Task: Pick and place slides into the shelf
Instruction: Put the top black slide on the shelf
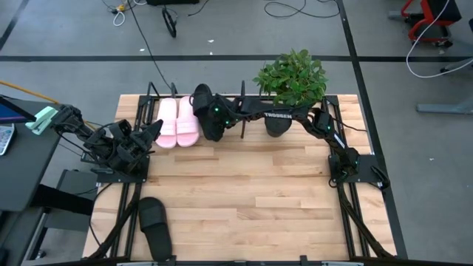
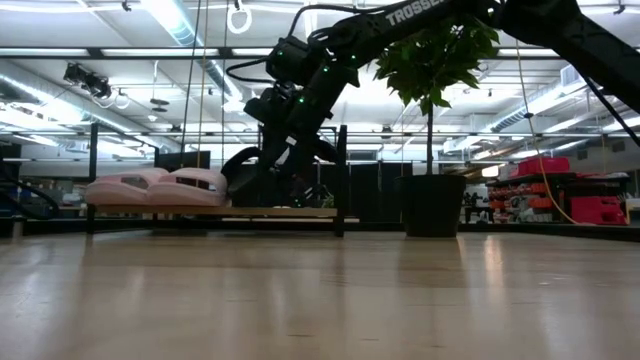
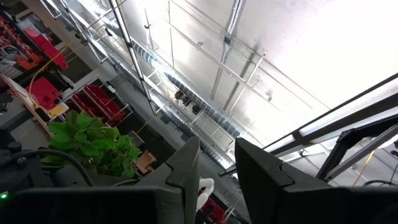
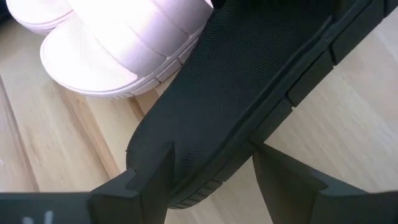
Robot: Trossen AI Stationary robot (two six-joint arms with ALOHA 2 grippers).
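The right gripper (image 1: pixel 209 112) is over at the far side of the table, reaching across from the right, with a black slide (image 1: pixel 207 114) in its hold. In the right wrist view the two fingers (image 4: pixel 146 180) straddle the dark sole (image 4: pixel 230 93), closed in on it from either side, so the slide looks firmly pinched. It hangs tilted above the shelf (image 2: pixel 215 212), just right of the two pink slides (image 1: pixel 177 123), which sit side by side on the rack already.

So this looks like the placing step for slide number three. From the low view the black slide (image 2: pixel 255 180) is angled, one end dipping toward the rail next to the nearest pink one, possibly touching it. The next move calls for levelling it out, settling it flat on the rack, then letting go without nudging the pink pair.

The last black slide (image 1: pixel 155 222) lies at the near left of the table, well apart from everything. The left gripper (image 1: pixel 151 133) waits at the left edge, pointed up toward the ceiling, its fingers (image 3: pixel 186 171) slightly parted with nothing between them.
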